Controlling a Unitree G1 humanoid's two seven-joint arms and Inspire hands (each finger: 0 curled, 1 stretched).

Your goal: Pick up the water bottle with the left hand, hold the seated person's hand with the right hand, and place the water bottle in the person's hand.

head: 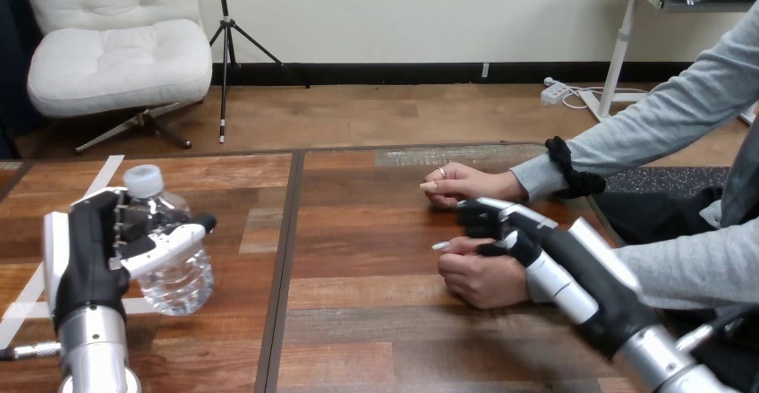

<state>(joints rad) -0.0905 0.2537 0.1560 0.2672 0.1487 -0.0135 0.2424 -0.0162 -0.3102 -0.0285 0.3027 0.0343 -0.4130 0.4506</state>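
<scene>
1 bottle in left robot hand, tape beside

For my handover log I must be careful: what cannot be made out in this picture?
Head view: whether the black-and-white right hand grips the person's nearer hand; its own back hides the contact.
Head view: the middle of the white-capped clear plastic water bottle; the curled left hand covers it.

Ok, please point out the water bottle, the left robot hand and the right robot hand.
water bottle (pixel 183 278): head view, clear lower body.
left robot hand (pixel 85 257): head view, black middle part.
right robot hand (pixel 584 263): head view, back of the hand.
</scene>
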